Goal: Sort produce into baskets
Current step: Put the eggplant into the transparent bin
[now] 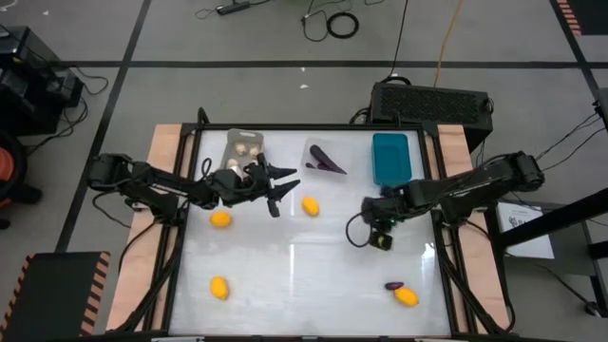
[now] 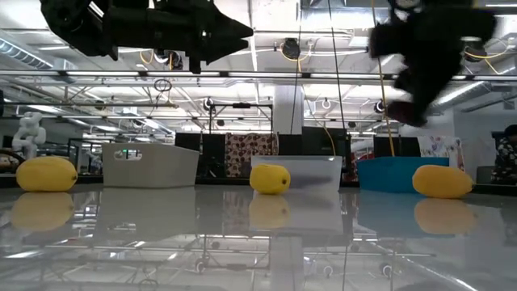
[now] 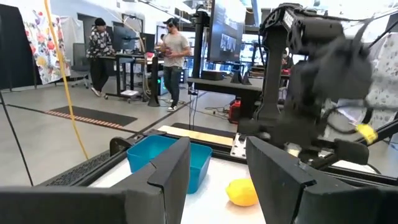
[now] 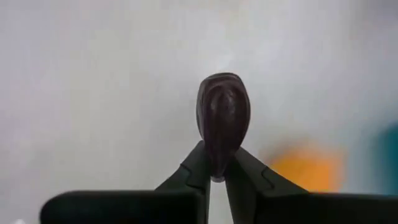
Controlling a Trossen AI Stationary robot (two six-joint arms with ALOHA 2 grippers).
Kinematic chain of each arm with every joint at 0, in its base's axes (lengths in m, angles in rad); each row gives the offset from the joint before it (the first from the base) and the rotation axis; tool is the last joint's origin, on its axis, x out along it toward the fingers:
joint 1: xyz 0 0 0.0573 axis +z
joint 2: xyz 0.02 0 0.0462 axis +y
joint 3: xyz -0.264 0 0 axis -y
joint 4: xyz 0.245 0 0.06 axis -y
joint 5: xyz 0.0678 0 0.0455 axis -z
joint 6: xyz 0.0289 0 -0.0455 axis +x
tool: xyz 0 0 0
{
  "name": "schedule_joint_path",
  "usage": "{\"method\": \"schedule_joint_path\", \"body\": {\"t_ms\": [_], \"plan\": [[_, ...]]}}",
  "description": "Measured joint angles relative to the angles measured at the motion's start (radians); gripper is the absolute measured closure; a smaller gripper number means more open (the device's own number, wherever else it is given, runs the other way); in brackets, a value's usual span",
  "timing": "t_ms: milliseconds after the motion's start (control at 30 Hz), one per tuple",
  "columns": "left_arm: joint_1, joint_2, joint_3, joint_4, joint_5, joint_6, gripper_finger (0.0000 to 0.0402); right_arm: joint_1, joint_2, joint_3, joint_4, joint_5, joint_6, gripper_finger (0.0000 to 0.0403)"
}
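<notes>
Right gripper (image 4: 217, 165) clamped on a dark purple eggplant piece (image 4: 222, 123), held above the white table (image 1: 313, 275); in the high view this gripper (image 1: 382, 228) hangs over the table's right half, just in front of the teal basket (image 1: 389, 157).

Left gripper (image 1: 283, 182) hangs over the back left of the table, fingers spread and holding nothing; its wrist view shows the two dark fingers (image 3: 168, 171) apart, with the teal basket (image 3: 163, 158) and a yellow fruit (image 3: 242, 191) beyond them.

Baskets stand in a row along the back edge: grey basket (image 1: 243, 147) at left with whitish mushroom pieces (image 1: 249, 149) in it; clear basket (image 1: 325, 157) in the middle holding purple eggplant pieces (image 1: 326, 161); the teal one at right.

Loose produce on the table: a yellow fruit (image 1: 310, 205) near the middle, just right of the left gripper; another (image 1: 220, 218) toward the left; a third (image 1: 219, 287) at front left; a fourth (image 1: 407, 297) at front right, touching a small purple piece (image 1: 393, 285).

A black vented box (image 1: 432, 100) sits behind the table; two people (image 3: 174, 53) stand in the room beyond.
</notes>
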Motion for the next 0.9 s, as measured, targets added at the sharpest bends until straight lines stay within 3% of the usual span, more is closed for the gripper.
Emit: {"method": "schedule_joint_path", "body": {"t_ms": [133,233,467,667,900], "plan": [[-0.001,0.000,0.000,0.000,0.000,-0.001,0.0238,-0.016,0.000,0.027,0.201,0.372,-0.197,0.0383],[-0.007,0.000,0.000,-0.006,0.000,-0.018,0.0238,-0.075,0.005,0.012,0.398,0.482,-0.321,0.0383],[-0.008,0.000,0.000,-0.029,0.001,-0.026,0.0238,-0.280,0.107,0.005,0.691,0.343,-0.483,0.0383],[-0.010,0.000,0.000,-0.043,0.001,-0.027,0.0238,-0.422,0.205,0.017,0.710,0.272,-0.492,0.0382],[-0.008,0.000,0.000,-0.060,0.001,-0.023,0.0238,-0.498,0.235,0.018,0.719,0.234,-0.488,0.0348]]}}
